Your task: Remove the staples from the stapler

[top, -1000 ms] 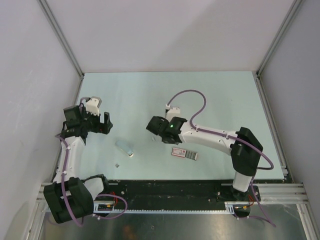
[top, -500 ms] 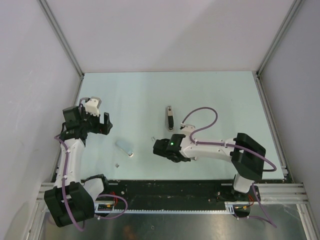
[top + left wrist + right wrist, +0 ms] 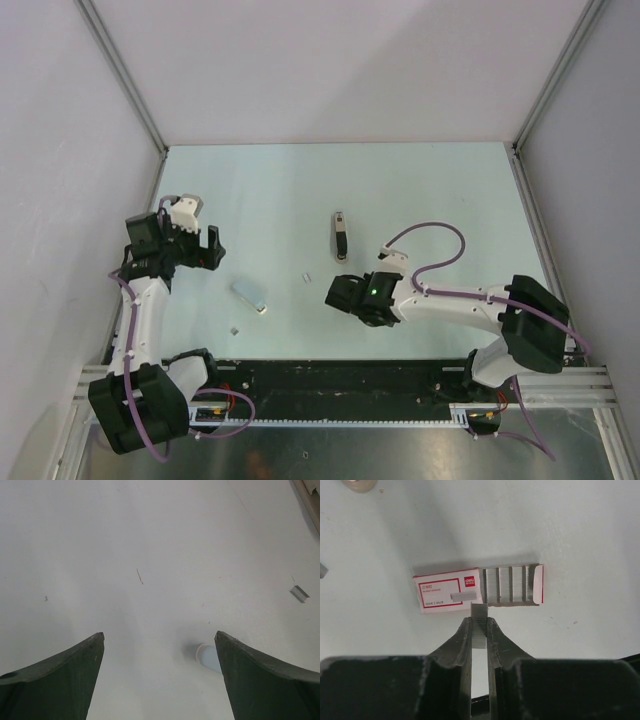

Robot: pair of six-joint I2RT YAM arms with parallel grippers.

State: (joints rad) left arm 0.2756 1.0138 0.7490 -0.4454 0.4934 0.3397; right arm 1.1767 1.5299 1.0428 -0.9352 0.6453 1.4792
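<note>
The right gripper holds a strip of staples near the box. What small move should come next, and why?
Probably carry the strip of staples slightly forward, over the open tray of the box. The right gripper pinches it at the box's near edge, not yet above its rows.

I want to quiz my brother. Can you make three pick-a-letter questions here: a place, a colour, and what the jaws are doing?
1. Where is the black stapler? A in the left jaws; B lying on the table, away from both arms; C under the left arm.
2. What colour is the printing on the staple box? A red; B green; C purple.
3. What are the right jaws doing? A wide open; B gripping the stapler; C shut on a staple strip.
Answers: 1 B, nothing touches it; 2 A, red frame and logo; 3 C, the strip sits pinched between them.
</note>
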